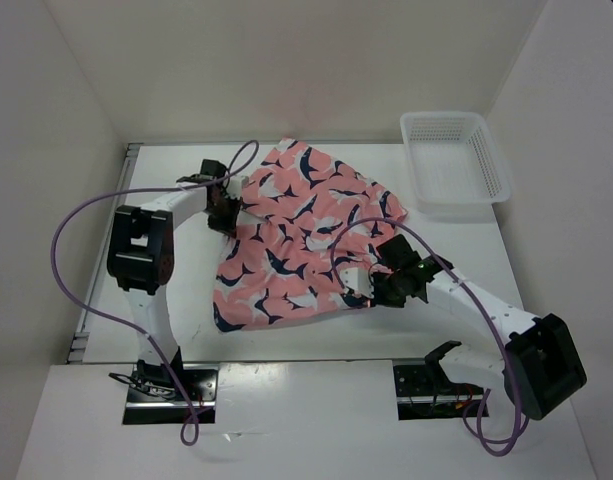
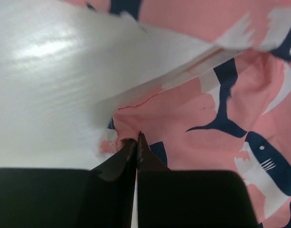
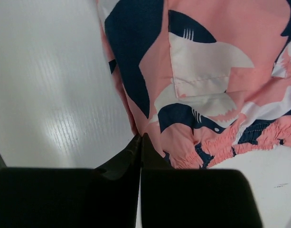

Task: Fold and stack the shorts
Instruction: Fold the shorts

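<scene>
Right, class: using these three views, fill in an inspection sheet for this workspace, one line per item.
Surface: white table, its middle covered by cloth; one small dark mark seen.
Job's things: one pair of shorts, spread out and rumpled, not yet folded.
Clutter: white basket at the far right, empty.
Grippers: left fingers closed on the shorts' left edge; right fingers closed on the edge near the gathered waistband.
Cables: purple cables loop from both arms; the right one arcs above the shorts.
Surroundings: plain white walls on three sides; nothing else seen.
</scene>
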{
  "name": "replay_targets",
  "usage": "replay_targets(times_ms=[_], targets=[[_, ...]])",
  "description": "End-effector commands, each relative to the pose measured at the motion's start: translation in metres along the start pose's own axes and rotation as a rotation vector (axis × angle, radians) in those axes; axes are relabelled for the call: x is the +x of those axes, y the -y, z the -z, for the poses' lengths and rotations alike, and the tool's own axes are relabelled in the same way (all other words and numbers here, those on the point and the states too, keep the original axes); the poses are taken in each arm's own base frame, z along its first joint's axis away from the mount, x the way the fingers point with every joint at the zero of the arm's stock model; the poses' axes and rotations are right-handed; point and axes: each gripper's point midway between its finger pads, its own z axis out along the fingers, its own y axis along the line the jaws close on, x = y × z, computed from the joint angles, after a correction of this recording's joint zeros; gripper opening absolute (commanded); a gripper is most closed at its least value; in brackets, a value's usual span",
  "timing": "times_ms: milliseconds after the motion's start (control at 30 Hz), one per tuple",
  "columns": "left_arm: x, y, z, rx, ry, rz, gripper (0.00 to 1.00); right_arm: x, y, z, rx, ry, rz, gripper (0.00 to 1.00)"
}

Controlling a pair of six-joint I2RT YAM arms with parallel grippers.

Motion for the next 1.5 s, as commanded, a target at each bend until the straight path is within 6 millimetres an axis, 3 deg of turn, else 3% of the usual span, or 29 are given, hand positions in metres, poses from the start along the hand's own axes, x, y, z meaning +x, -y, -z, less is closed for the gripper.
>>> replay_targets(times_ms=[0, 100, 133, 233, 267, 433, 500, 600, 633, 667, 733, 767, 833, 867, 900, 933, 1000, 1100, 1200, 1300, 1467], targets=[[-0.041, -0.029, 0.009, -0.029, 0.103, 0.031, 0.01, 0.001, 0.000, -0.001, 0.012, -0.001, 0.070, 0.00], [-0.067, -0.048, 0.026, -0.053, 0.169, 0.053, 0.01, 0.004, -0.005, 0.001, 0.004, -0.006, 0.082, 0.00], [-0.068, -0.057, 0.025, -0.077, 0.169, 0.063, 0.03, 0.004, -0.004, 0.001, 0.004, -0.006, 0.091, 0.00], [-0.068, -0.057, 0.025, -0.077, 0.169, 0.063, 0.09, 0.005, -0.005, 0.001, -0.003, -0.010, 0.124, 0.00], [-0.068, -0.057, 0.025, -0.077, 0.169, 0.063, 0.15, 0.007, -0.005, -0.001, -0.014, -0.016, 0.139, 0.00], [-0.056, -0.047, 0.011, -0.054, 0.127, 0.054, 0.29, 0.006, -0.004, -0.001, -0.012, -0.021, 0.176, 0.00], [-0.054, -0.039, 0.013, -0.037, 0.125, 0.045, 0.39, -0.007, 0.014, 0.003, 0.063, 0.012, 0.135, 0.00], [-0.053, -0.031, 0.032, -0.018, 0.149, 0.038, 0.49, -0.041, 0.045, 0.019, 0.179, 0.120, 0.061, 0.30], [-0.052, -0.027, 0.041, -0.009, 0.152, 0.037, 0.54, -0.055, 0.051, 0.027, 0.196, 0.176, 0.046, 0.50], [-0.057, -0.021, 0.060, -0.004, 0.193, 0.026, 0.56, -0.074, 0.064, 0.040, 0.233, 0.241, -0.004, 0.54], [-0.042, -0.013, 0.077, 0.006, 0.187, 0.027, 0.58, -0.097, 0.074, 0.060, 0.267, 0.332, -0.049, 0.65], [-0.046, -0.008, 0.105, -0.010, 0.249, 0.011, 0.60, -0.114, 0.081, 0.073, 0.279, 0.392, -0.064, 0.68], [-0.020, 0.003, 0.118, -0.034, 0.206, 0.001, 0.60, -0.127, 0.087, 0.085, 0.291, 0.450, -0.152, 0.68], [0.001, 0.013, 0.121, -0.046, 0.165, -0.017, 0.60, -0.132, 0.090, 0.089, 0.300, 0.470, -0.174, 0.68], [0.022, 0.009, 0.120, -0.098, 0.101, -0.016, 0.60, -0.135, 0.092, 0.090, 0.304, 0.486, -0.200, 0.68], [0.035, 0.012, 0.125, -0.113, 0.090, -0.027, 0.60, -0.138, 0.095, 0.085, 0.300, 0.504, -0.246, 0.65], [0.088, 0.030, 0.111, -0.093, -0.049, -0.065, 0.60, -0.132, 0.106, 0.075, 0.342, 0.486, -0.299, 0.57], [0.134, 0.056, 0.103, -0.037, -0.167, -0.137, 0.60, -0.118, 0.124, 0.052, 0.413, 0.447, -0.410, 0.42], [0.154, 0.082, 0.099, 0.039, -0.193, -0.202, 0.60, -0.106, 0.126, 0.028, 0.411, 0.401, -0.490, 0.31], [0.170, 0.093, 0.087, 0.063, -0.234, -0.249, 0.61, -0.100, 0.124, 0.017, 0.400, 0.383, -0.538, 0.26], [0.189, 0.077, 0.060, -0.038, -0.311, -0.297, 0.61, -0.063, 0.083, -0.012, 0.264, 0.200, -0.534, 0.24]])
